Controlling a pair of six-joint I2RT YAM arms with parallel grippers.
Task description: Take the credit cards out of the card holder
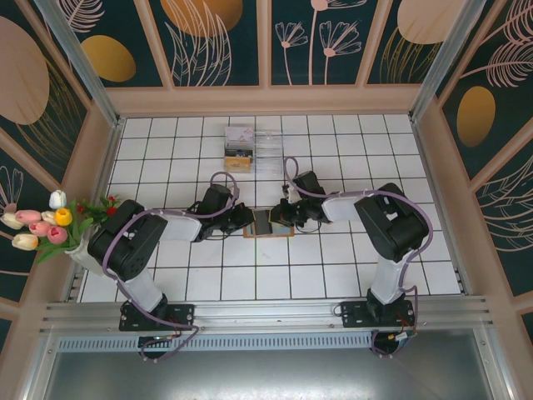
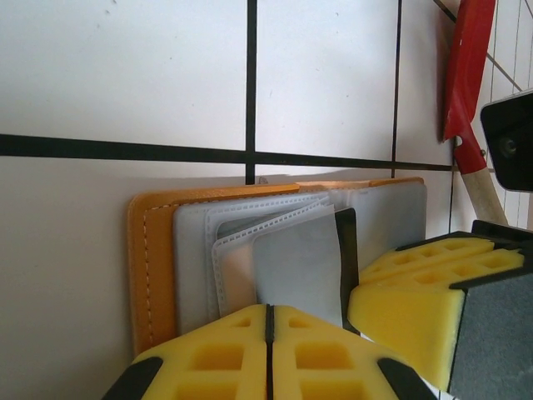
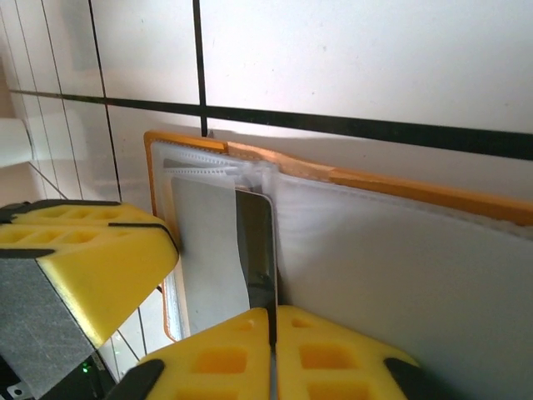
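Observation:
The card holder (image 1: 265,225) lies open on the tiled floor, tan-orange outside (image 2: 151,275) with pale grey inner panels (image 3: 391,275) and clear sleeves. My left gripper (image 1: 247,218) is shut, its yellow tips (image 2: 268,321) pinching the near edge of a grey sleeve. From the other side, my right gripper (image 1: 284,213) is shut on a dark, glossy credit card (image 3: 258,250) lying flat, partly inside a clear sleeve, its tips (image 3: 272,321) closed on the card's end. That card shows as a dark strip (image 2: 348,258) beside the right gripper (image 2: 366,287). The left gripper (image 3: 158,237) sits at the sleeve's near side.
A red spatula with a wooden handle (image 2: 465,75) lies just beyond the wallet, near the right gripper. A clear plastic box (image 1: 250,150) with small items stands at the back of the floor. Wooden walls ring the tiles, and tulips (image 1: 46,223) stand at the left.

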